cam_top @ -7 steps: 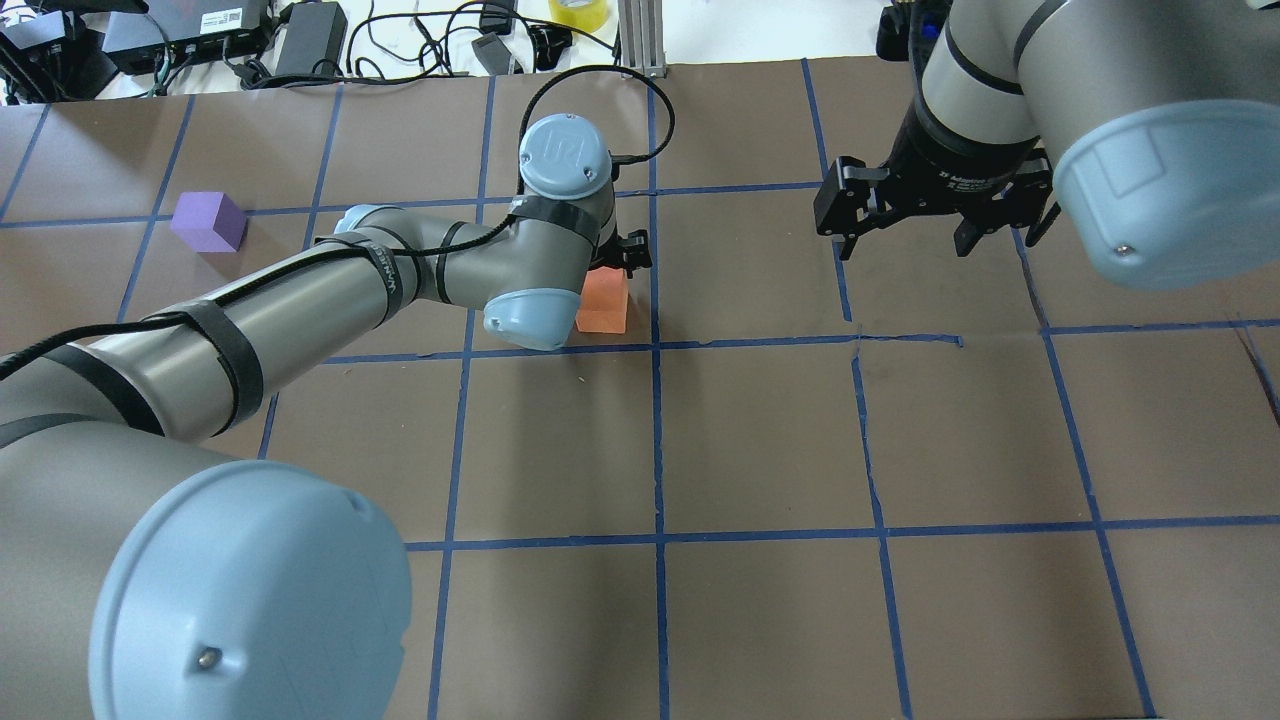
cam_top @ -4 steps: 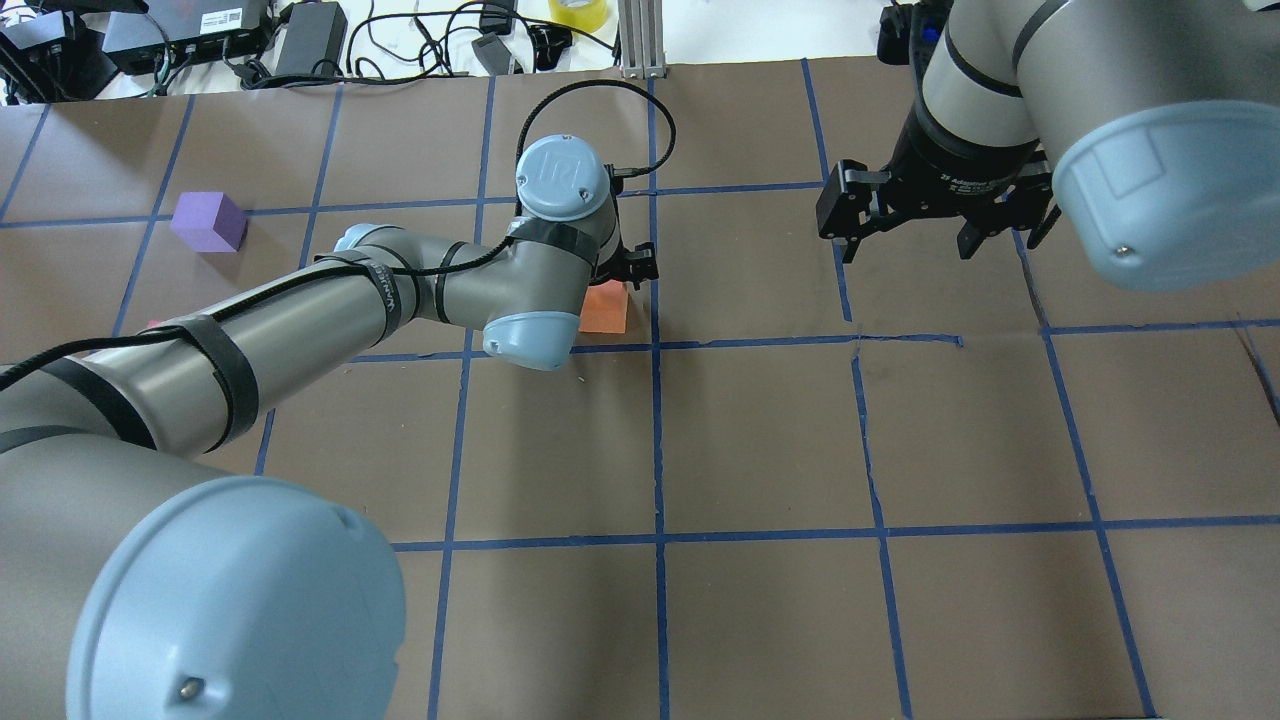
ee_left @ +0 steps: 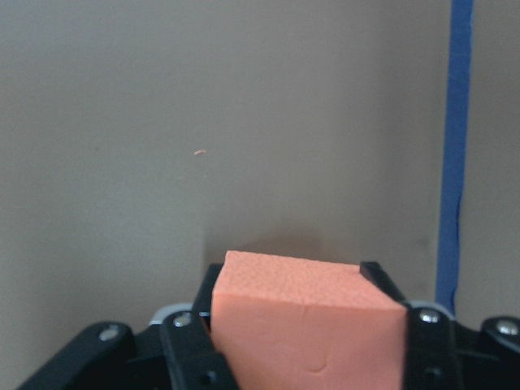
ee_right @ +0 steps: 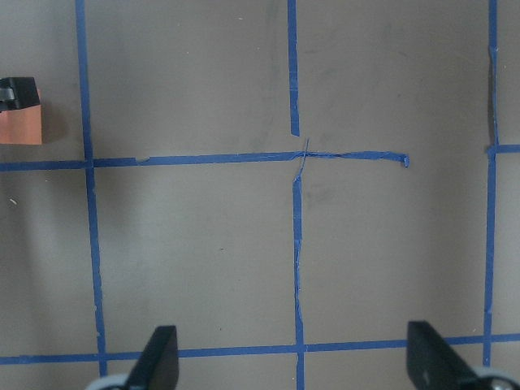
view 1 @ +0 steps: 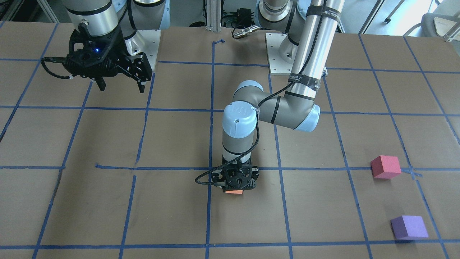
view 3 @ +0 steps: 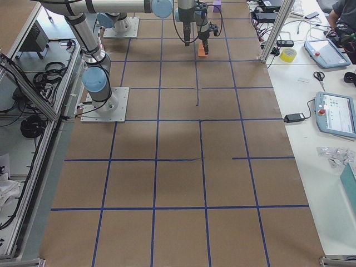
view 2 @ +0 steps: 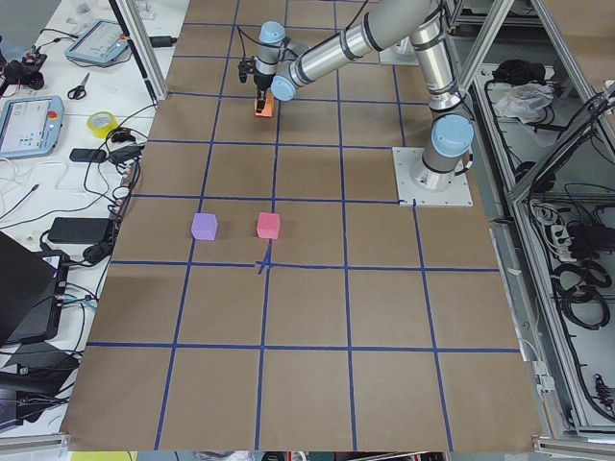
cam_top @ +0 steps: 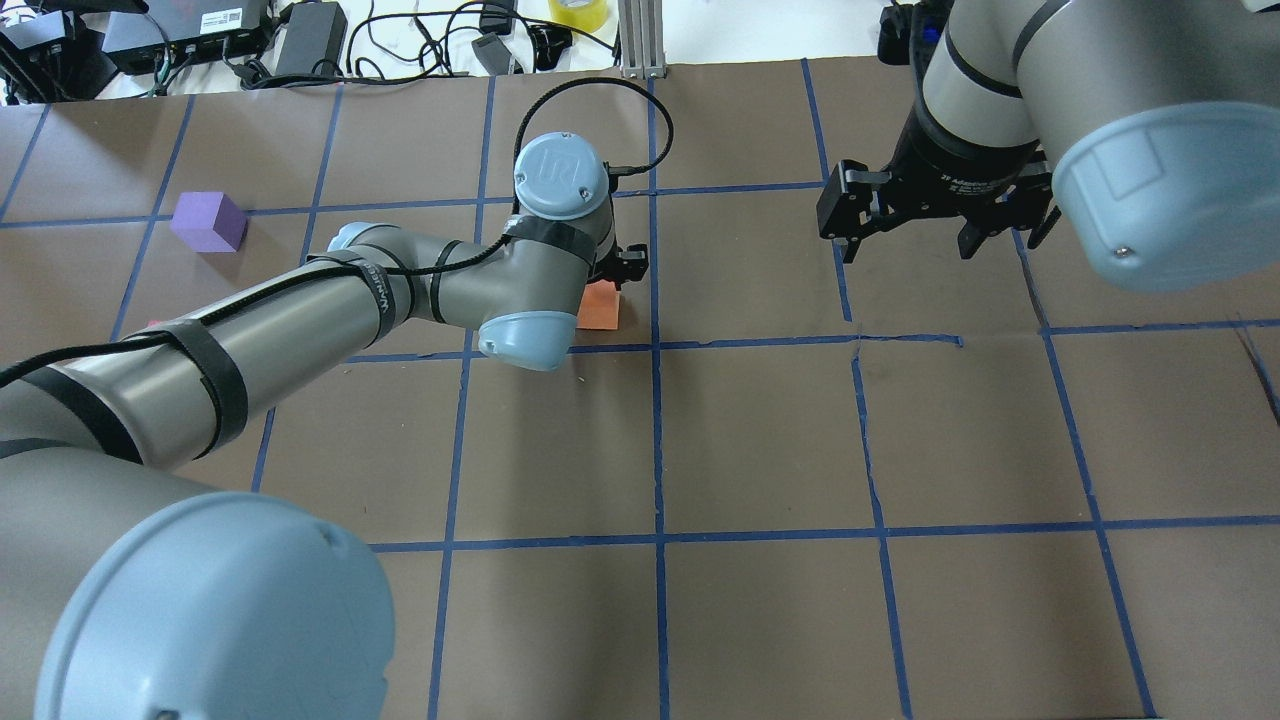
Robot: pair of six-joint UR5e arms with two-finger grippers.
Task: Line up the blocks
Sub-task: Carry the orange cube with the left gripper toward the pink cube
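Note:
The orange block (ee_left: 305,325) sits between the fingers of my left gripper (view 1: 234,189), which is shut on it at table level near the middle grid line; it also shows in the overhead view (cam_top: 598,310). The red-pink block (view 1: 385,167) and the purple block (view 1: 409,227) rest on the table far out to my left, apart from each other. The purple block (cam_top: 208,221) shows in the overhead view, where my left arm hides nearly all of the red-pink one. My right gripper (cam_top: 905,250) is open and empty, hovering above the table on the right.
Blue tape lines (cam_top: 657,440) divide the brown table into squares. Cables, power bricks and a yellow tape roll (cam_top: 578,10) lie beyond the far edge. My left forearm (cam_top: 300,320) stretches over the left squares.
My left gripper has come down over the orange block, which now shows less beneath the wrist. The block stays in place. The right arm has hardly moved.

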